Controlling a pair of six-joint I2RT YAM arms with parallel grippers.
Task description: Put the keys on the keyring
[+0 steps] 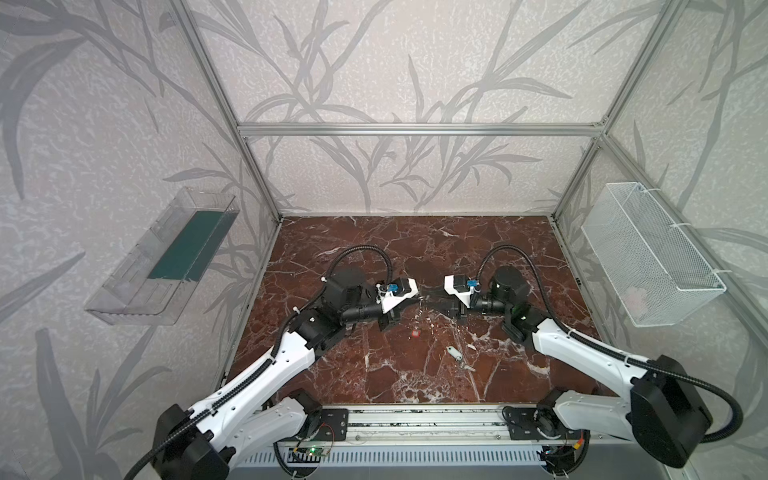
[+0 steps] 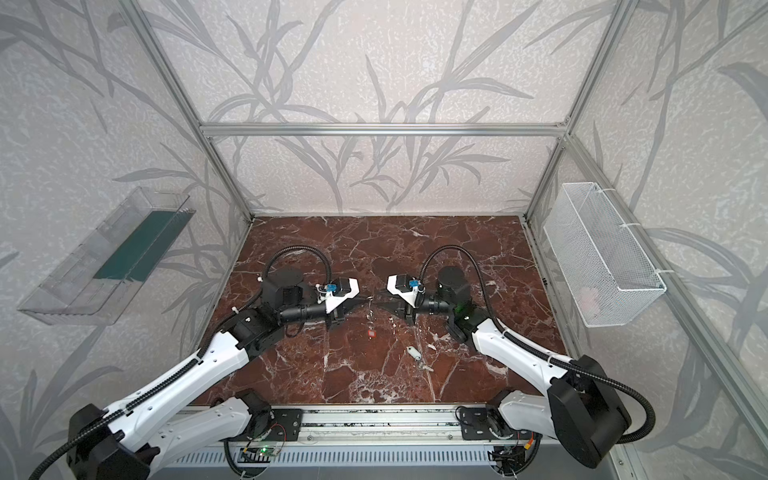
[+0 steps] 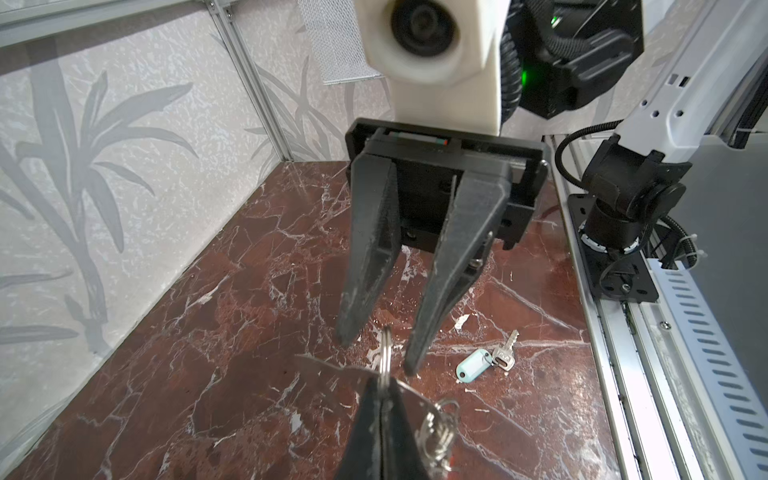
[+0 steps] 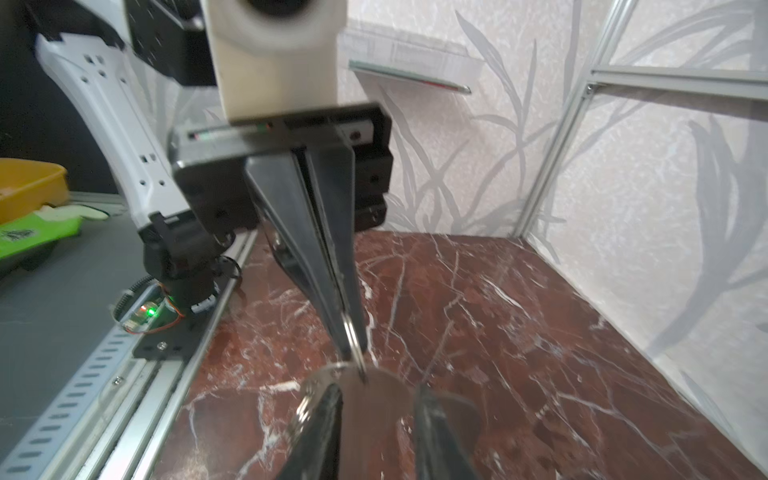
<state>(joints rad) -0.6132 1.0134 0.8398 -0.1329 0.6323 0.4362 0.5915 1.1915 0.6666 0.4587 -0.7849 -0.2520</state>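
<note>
My left gripper [image 3: 384, 380] is shut on the keyring, pinching its split ring [image 3: 385, 353] above the table; its flat grey plate [image 3: 324, 370] sticks out sideways. A silver key on small rings [image 3: 436, 428] hangs from it, with a red tag [image 1: 415, 333] dangling below. My right gripper [image 4: 376, 392] faces the left one, open, its fingers [image 4: 328, 415] standing apart on either side of the plate [image 4: 374, 403]. The grippers meet at mid-table in both top views [image 1: 424, 296] [image 2: 373, 299]. The key with the pale blue-green tag [image 3: 473, 365] [image 1: 456, 354] lies flat on the marble, nearer the front rail.
A clear plastic bin [image 1: 166, 257] hangs on the left wall and a white mesh basket [image 1: 652, 253] on the right wall. An aluminium rail [image 1: 415, 428] with the arm bases runs along the table's front edge. Frame posts stand at the back corners.
</note>
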